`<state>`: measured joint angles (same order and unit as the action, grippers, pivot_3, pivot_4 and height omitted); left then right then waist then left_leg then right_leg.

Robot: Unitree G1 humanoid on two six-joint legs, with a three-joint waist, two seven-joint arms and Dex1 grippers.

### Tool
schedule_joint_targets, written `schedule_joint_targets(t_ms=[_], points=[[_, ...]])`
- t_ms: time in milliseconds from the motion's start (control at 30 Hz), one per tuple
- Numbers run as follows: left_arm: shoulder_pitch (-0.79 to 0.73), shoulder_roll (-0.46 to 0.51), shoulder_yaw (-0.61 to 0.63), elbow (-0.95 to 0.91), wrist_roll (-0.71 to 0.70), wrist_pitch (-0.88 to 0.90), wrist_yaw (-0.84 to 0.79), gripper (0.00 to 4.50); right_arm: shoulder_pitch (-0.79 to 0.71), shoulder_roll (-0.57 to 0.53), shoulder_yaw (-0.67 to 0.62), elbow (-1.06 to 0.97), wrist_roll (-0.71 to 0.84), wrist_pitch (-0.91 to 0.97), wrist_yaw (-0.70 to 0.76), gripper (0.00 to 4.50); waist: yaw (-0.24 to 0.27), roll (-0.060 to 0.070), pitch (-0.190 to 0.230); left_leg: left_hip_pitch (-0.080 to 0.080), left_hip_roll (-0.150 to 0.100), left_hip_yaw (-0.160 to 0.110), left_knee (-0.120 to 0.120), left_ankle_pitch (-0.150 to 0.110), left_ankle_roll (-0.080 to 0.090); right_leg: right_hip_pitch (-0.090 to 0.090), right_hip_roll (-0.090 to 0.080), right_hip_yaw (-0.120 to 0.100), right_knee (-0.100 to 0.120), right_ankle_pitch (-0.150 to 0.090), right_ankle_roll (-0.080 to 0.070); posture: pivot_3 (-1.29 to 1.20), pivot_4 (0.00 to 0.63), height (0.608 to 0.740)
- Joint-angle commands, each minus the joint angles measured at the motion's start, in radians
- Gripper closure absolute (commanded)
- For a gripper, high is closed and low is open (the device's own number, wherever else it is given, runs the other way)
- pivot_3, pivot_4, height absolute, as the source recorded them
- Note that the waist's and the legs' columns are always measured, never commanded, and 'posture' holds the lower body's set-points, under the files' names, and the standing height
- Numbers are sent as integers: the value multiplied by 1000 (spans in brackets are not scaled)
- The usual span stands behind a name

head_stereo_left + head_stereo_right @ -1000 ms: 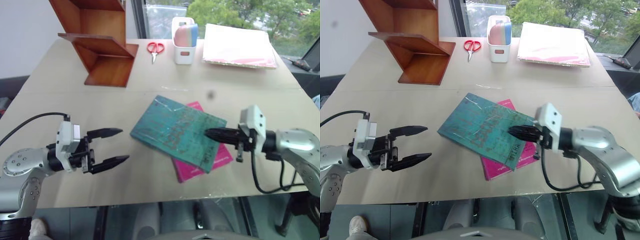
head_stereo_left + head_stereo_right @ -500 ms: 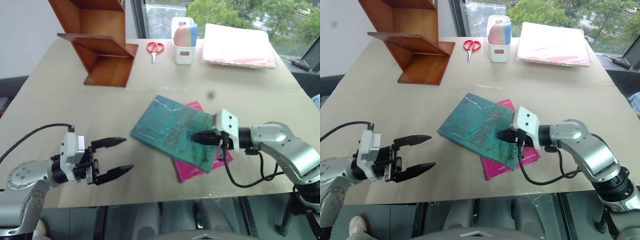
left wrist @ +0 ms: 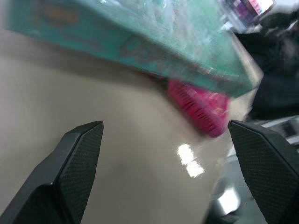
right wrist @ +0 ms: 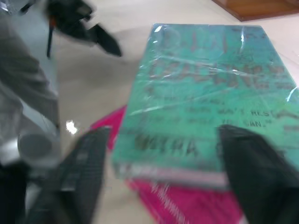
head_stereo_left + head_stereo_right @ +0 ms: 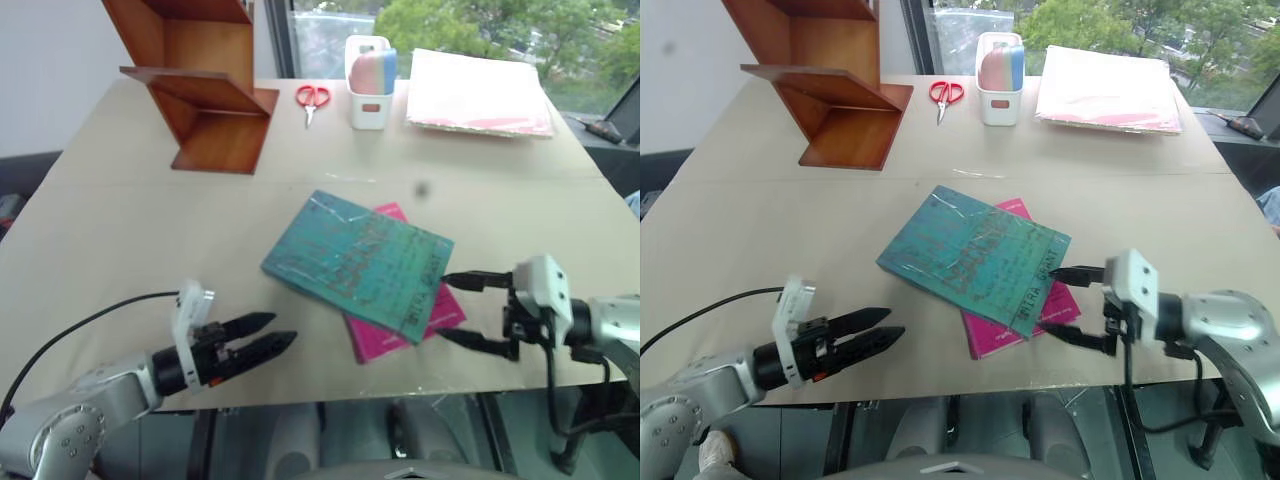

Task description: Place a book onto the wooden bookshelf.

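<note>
Teal-green book (image 5: pixel 357 263) lying flat at mid-table on the beige tabletop (image 5: pixel 120 230), set at a slant and resting on top of a smaller magenta-pink book (image 5: pixel 405 328), whose corners poke out from under the teal cover on the near side and at the far edge. Right gripper (image 5: pixel 463 312) just off the teal book's near right corner, black fingers spread wide and pointing at that corner, upper fingertip close to the edge, clamped on nothing; contact with either book impossible to tell. Left gripper (image 5: pixel 268 334) well short of the teal book's near left corner, close to the table's front edge, fingers aimed toward the book; jaws parted and empty in its own wrist camera, with both books framed between the fingers (image 3: pixel 70 172). Wooden bookshelf (image 5: pixel 198 85) of reddish-brown slanted boards well beyond the teal book, at the far left of the table, nothing seen on its boards. Red-handled scissors (image 5: pixel 310 99) just beside the bookshelf, on its right. White pen holder (image 5: pixel 368 68) with pink and blue contents next to the scissors, farther from the bookshelf. Stack of pale pink sheets (image 5: pixel 476 92) past the holder, far beyond the teal book on the right. Faint crease running across the tabletop between bookshelf and teal book.
</note>
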<state>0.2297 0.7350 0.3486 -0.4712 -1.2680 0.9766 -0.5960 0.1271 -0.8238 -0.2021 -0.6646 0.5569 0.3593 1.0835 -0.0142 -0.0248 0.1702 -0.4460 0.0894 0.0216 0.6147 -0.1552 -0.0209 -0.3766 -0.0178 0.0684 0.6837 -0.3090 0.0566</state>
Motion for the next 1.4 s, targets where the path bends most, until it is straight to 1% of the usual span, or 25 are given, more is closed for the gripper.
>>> schedule_joint_targets(t_ms=[33,133,167,233,300,333,367,400,467,567,900,1000,1033,1067,1100,1167,1267,1400], points=[[-45,-31,-23,59,-256,69,184,0,33,-17,-43,-37,-39,-119,42,372,-6,-1,0,0,0,0,1,0,0,0,0,1,1,0,0,0,150,740],[-79,-34,-75,121,-404,96,347,0,37,-6,-31,-37,-60,-162,28,372,-5,-2,-1,1,0,1,4,0,0,0,-1,2,4,0,0,0,150,740],[-82,-36,-97,144,-478,85,406,0,33,-2,-24,-36,-61,-168,20,372,-3,-2,-1,1,0,0,4,0,0,0,0,2,4,0,0,0,150,740],[-99,-65,-130,171,-565,51,500,0,21,1,-6,-36,-69,-174,5,372,0,-1,-1,0,0,0,4,0,0,0,0,2,4,0,-1,0,150,740],[-112,-89,-151,177,-617,19,565,0,13,5,1,-34,-73,-180,-5,372,2,-2,-1,0,-1,0,4,0,0,0,-1,2,5,0,-1,0,150,740],[-118,-107,-162,176,-633,0,595,0,11,5,3,-34,-74,-181,-8,372,3,-2,-1,-1,-1,0,4,0,0,0,0,2,5,0,-1,0,150,740],[-125,-128,-173,176,-645,-21,625,550,8,4,6,-32,-77,-182,-10,283,4,-2,-1,-1,-1,0,4,0,0,0,0,2,5,0,-1,0,150,740],[-133,-157,-191,175,-660,-45,659,774,0,3,11,-26,-79,-182,-12,283,4,-2,-1,-1,-1,0,4,0,0,0,-1,2,5,0,-1,0,150,740],[-150,-203,-218,175,-671,-82,710,774,-11,0,15,-16,-80,-183,-12,283,5,-2,-1,-1,-1,0,4,0,0,0,-1,2,4,0,-1,0,150,740],[-179,-246,-234,189,-678,-118,770,774,-16,-4,14,-12,-81,-184,-12,283,5,-2,-1,-1,-2,0,4,0,0,0,0,2,4,0,-1,0,150,740],[-243,-289,-267,238,-693,-136,825,774,-31,-24,4,-10,-77,-164,-19,283,8,-2,-2,-1,-2,0,4,0,0,0,0,2,4,0,-1,0,150,740],[-242,-303,-270,244,-699,-139,838,1552,-27,-31,-3,-12,-74,-163,-25,283,8,-1,-2,-1,-2,0,4,0,0,0,0,2,4,0,0,0,150,740],[-243,-310,-269,248,-698,-143,840,1921,-25,-32,-5,-12,-73,-164,-26,283,8,-1,-2,-1,-2,0,4,0,0,0,0,2,4,0,0,0,150,740],[-244,-317,-268,253,-697,-149,844,2375,-22,-33,-7,-12,-74,-165,-27,283,9,-1,-2,-1,-2,0,4,0,0,0,0,2,4,0,0,0,150,740],[-249,-323,-264,259,-694,-152,839,2952,-20,-34,-7,-10,-74,-168,-28,283,10,-2,-2,-1,-2,0,4,0,0,0,0,2,4,0,-1,0,150,740],[-260,-329,-251,266,-694,-162,837,3821,-18,-32,-6,-6,-76,-172,-30,283,13,-2,-3,-1,-2,0,4,0,0,0,0,2,4,0,-1,0,150,740],[-275,-315,-206,268,-704,-166,826,3821,-21,-23,3,5,-82,-184,-33,283,13,-2,-3,0,-2,0,4,0,-1,1,0,2,4,0,0,0,150,740],[-349,-219,-170,333,-694,-122,789,3821,-40,-9,28,33,-91,-202,-33,283,10,-2,-3,0,-2,-1,4,0,-1,0,0,2,5,0,-1,0,150,740]])
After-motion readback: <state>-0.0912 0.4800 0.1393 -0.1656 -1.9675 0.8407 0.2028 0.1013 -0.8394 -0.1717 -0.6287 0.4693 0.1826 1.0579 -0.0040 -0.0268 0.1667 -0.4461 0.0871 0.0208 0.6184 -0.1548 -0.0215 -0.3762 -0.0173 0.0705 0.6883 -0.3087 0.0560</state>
